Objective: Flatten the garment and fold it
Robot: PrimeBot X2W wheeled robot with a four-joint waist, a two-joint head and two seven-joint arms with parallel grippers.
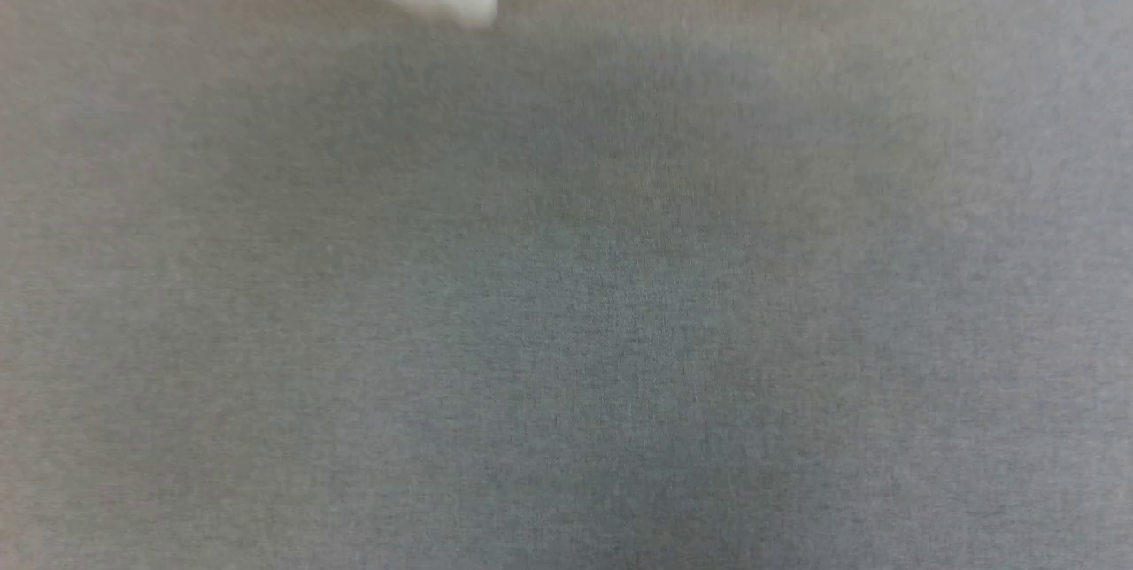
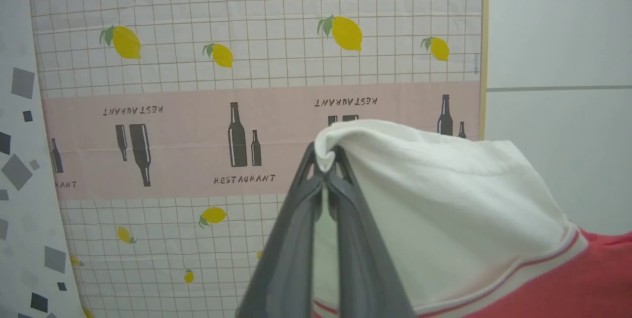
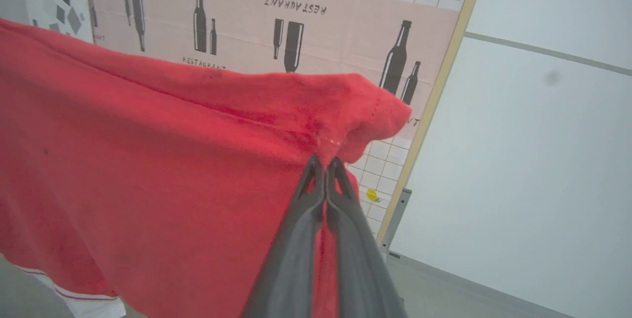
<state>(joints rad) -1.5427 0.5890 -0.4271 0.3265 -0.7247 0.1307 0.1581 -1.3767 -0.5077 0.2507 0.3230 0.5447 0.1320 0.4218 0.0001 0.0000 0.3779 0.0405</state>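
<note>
Grey fabric surface (image 1: 566, 304) | left gripper (image 2: 324, 162) pinches garment (image 2: 469, 209) sleeve | right gripper (image 3: 326, 164) pinches red edge

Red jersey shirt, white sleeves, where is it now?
Wrist views: the shirt hangs before the lemon-print panel, left jaws shut on its white sleeve, right jaws on red fabric.

A grey, finely woven surface (image 1: 566, 304) is seen in the head view, evenly lit. In the wrist views a printed panel (image 2: 247, 61) is shown, gridded white with yellow lemons, crossed by a pink band (image 2: 187, 115) of dark bottles and edged by a pale wooden strip (image 2: 484, 36). Beside it a plain pale wall (image 2: 558, 26) is crossed by one horizontal seam, and a grey floor (image 3: 434, 293) is met below
</note>
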